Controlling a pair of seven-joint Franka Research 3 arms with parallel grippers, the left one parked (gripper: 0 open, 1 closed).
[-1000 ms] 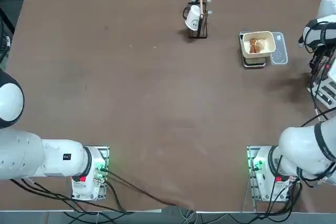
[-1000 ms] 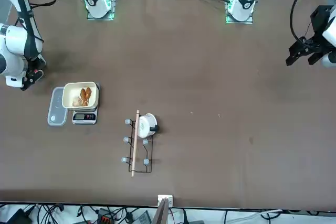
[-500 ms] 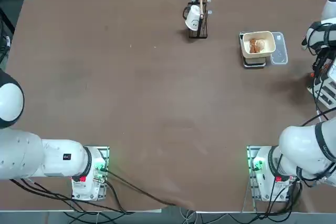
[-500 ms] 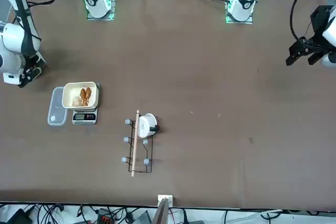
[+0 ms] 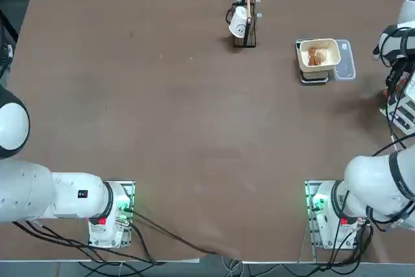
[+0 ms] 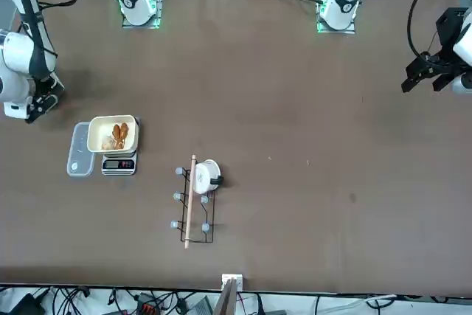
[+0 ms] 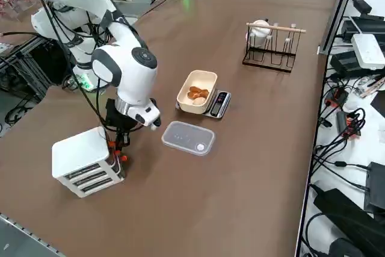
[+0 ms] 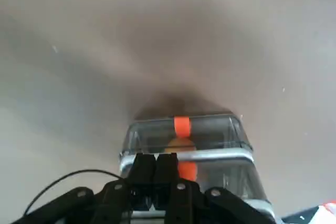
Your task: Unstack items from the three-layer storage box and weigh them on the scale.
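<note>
**Right gripper at the storage box's drawers**

While the right gripper (image 7: 120, 144), fingers pressed together and holding nothing, hangs at the drawer front of the three-layer storage box (image 7: 84, 161) in the side view's lower left, the scale (image 7: 218, 104) sits mid-frame on the bench (image 7: 252, 167), its cream bowl (image 7: 197, 91) holding reddish-brown items (image 7: 197, 94), a clear panel (image 7: 187, 138) just below.

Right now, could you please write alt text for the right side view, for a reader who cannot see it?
A white robot arm holds its shut tool beside a white drawer box on a brown table. Farther along, a cream bowl of small rolls sits on a scale, beside a clear lid.
</note>
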